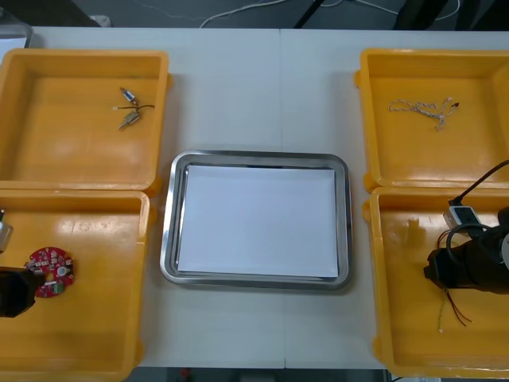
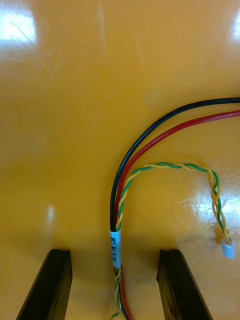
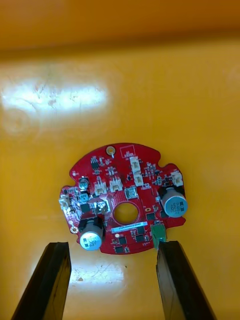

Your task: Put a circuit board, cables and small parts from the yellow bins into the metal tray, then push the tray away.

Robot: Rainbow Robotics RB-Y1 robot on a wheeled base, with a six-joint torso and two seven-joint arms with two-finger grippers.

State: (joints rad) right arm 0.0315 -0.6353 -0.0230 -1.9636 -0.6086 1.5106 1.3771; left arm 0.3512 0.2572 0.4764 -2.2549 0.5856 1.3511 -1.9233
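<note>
Nothing loaded yet: the metal tray [image 1: 169, 231] sits mid-desk [image 1: 262, 95] showing only its white inside (not one item in it). By my reckoning every step is ahead, the push included.

My left tool [image 3: 113, 250] hangs in the near-left bin [image 1: 95, 350], left of the tray. Its fingers are spread wide and hold nothing, and the round red circuit board [image 3: 122, 200] lies flat just past the tips.

My right tool [image 2: 114, 255] is in the near-right bin [image 1: 413, 350], right of the tray. It is just as wide open and empty, straddling a cable bundle [image 2: 116, 215] of black, red and yellow-green strands.

Beyond the tray to its left lie the small metal parts [image 1: 127, 109], and beyond it to its right a pale twisted cable [image 1: 421, 107].

Any writing? A white sleeve [image 2: 115, 245] on the bundle carries print, and so does a white strip [image 3: 129, 227] on the board. I can read neither.
</note>
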